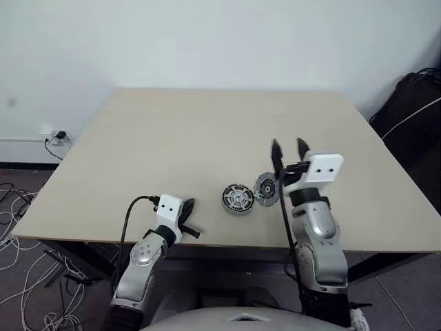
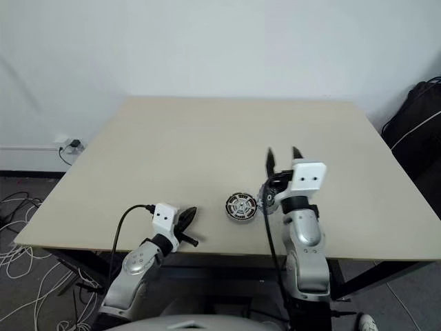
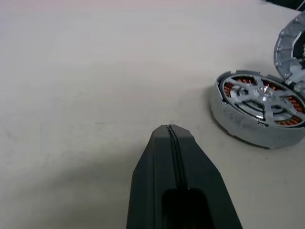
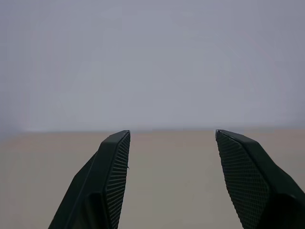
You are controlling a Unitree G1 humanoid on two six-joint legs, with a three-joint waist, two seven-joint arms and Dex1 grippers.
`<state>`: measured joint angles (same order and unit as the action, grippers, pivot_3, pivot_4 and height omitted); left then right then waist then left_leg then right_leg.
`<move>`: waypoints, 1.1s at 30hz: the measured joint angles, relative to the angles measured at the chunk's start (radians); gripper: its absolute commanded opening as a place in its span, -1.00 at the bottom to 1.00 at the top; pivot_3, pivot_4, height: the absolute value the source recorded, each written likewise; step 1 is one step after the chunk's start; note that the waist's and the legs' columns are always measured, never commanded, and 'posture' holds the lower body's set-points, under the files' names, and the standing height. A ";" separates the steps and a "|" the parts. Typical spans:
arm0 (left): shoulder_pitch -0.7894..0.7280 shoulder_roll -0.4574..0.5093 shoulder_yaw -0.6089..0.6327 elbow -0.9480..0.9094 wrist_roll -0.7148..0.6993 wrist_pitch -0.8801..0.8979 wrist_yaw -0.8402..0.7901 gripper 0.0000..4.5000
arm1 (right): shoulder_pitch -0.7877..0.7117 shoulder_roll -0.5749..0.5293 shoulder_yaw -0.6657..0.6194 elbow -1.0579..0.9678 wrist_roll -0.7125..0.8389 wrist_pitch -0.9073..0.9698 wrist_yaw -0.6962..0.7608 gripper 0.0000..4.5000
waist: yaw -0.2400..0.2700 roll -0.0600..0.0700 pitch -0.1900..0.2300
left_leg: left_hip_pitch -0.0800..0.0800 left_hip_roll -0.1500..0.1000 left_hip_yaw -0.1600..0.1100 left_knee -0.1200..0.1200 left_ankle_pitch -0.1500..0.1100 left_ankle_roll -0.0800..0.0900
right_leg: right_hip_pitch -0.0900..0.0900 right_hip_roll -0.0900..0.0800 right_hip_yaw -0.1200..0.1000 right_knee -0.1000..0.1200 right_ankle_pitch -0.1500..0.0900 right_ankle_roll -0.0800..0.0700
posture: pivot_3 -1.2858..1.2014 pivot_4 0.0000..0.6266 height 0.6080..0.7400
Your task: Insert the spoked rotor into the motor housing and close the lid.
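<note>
table (image 1: pixel 172 152): pale beige, matte, flat; big open stretch from centre out to 12 o'clock, parts sit nr the 6 o'clock edge.
right gripper (image 1: pixel 288 148): raised above table, fingers wide apart, nothing held; ribbed black pads (image 4: pixel 116 176) face each other, touching nothing.
left gripper (image 1: pixel 187 210): low at the nr edge, approx 8 o'clock of the housing, fingers pressed tight together, empty, well apart from parts.
motor housing (image 3: pixel 259 112): squat round puck, silvery-grey wall, copper windings ring; flat on table.
lid (image 1: pixel 266 188): ribbed silver disc, tilted on edge, leaning at housing's 3 o'clock side.
spoked rotor (image 3: pixel 263 95): slim silver spokes, small hub, seated inside housing.
</note>
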<state>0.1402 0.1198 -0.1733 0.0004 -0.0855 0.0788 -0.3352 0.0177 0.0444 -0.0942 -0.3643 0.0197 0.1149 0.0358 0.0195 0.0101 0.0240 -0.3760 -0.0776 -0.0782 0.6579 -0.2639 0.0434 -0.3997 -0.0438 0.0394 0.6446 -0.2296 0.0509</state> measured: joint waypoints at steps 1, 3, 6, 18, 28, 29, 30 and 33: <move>-0.002 0.000 -0.003 0.001 0.002 0.000 -0.001 -1.00 | 0.002 -0.001 -0.019 0.010 -0.007 -0.001 -0.026 0.18 | -0.001 0.001 -0.001 | 0.000 0.000 0.000 0.000 0.000 0.000 | 0.000 0.000 0.000 0.000 0.000 0.000 | 0.03 -1.00 1.00; -0.004 0.000 -0.008 0.001 0.006 -0.001 -0.002 -1.00 | 0.005 0.003 -0.055 0.039 -0.019 0.000 -0.080 -0.07 | -0.001 0.002 -0.001 | 0.001 0.000 0.000 0.000 0.000 0.000 | 0.001 0.000 0.000 0.000 0.000 -0.001 | 0.03 -1.00 1.00; -0.003 0.001 -0.012 0.001 0.007 -0.001 -0.002 -1.00 | 0.012 -0.003 -0.093 0.087 -0.052 0.031 -0.147 -0.52 | -0.003 0.002 -0.002 | 0.001 0.000 0.000 0.000 0.000 0.001 | 0.001 0.000 0.001 0.000 -0.002 -0.003 | 0.03 -1.00 1.00; 0.027 0.012 -0.012 -0.002 0.008 -0.001 0.006 -1.00 | 0.056 -0.060 -0.001 0.226 -0.163 0.270 -0.152 -1.00 | -0.006 0.004 -0.003 | 0.002 0.000 0.000 0.000 0.003 0.005 | 0.002 -0.001 0.003 0.000 -0.007 -0.002 | 0.03 -1.00 1.00; 0.044 0.019 -0.012 -0.003 0.008 0.000 0.008 -1.00 | 0.042 -0.091 0.065 0.235 -0.074 0.262 0.015 -1.00 | -0.007 0.004 -0.002 | 0.002 0.000 0.000 0.000 0.003 0.005 | 0.002 -0.001 0.003 0.000 -0.007 -0.001 | 0.03 -1.00 1.00; 0.044 0.019 -0.012 -0.003 0.008 0.000 0.008 -1.00 | 0.043 -0.098 0.075 0.234 -0.065 0.262 0.039 -1.00 | -0.007 0.004 -0.002 | 0.002 0.000 0.000 0.000 0.003 0.005 | 0.002 -0.001 0.003 0.000 -0.007 -0.001 | 0.03 -1.00 1.00; 0.044 0.019 -0.012 -0.003 0.008 0.000 0.008 -1.00 | 0.043 -0.105 0.083 0.232 -0.057 0.262 0.055 -1.00 | -0.007 0.004 -0.002 | 0.002 0.000 0.000 0.000 0.003 0.005 | 0.002 -0.001 0.003 0.000 -0.007 -0.001 | 0.03 -1.00 1.00; 0.044 0.018 -0.012 -0.003 0.008 0.000 0.008 -1.00 | 0.045 -0.120 0.106 0.207 -0.027 0.262 0.113 -1.00 | -0.007 0.004 -0.002 | 0.002 0.000 0.000 0.000 0.002 0.005 | 0.002 -0.001 0.003 0.000 -0.007 -0.001 | 0.03 -1.00 1.00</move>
<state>0.1847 0.1381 -0.1852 -0.0031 -0.0775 0.0787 -0.3269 0.0624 -0.0757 0.0119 -0.1575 -0.0075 0.3772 0.1483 0.0129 0.0139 0.0217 -0.3743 -0.0773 -0.0780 0.6580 -0.2616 0.0485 -0.3974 -0.0445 0.0420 0.6443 -0.2364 0.0502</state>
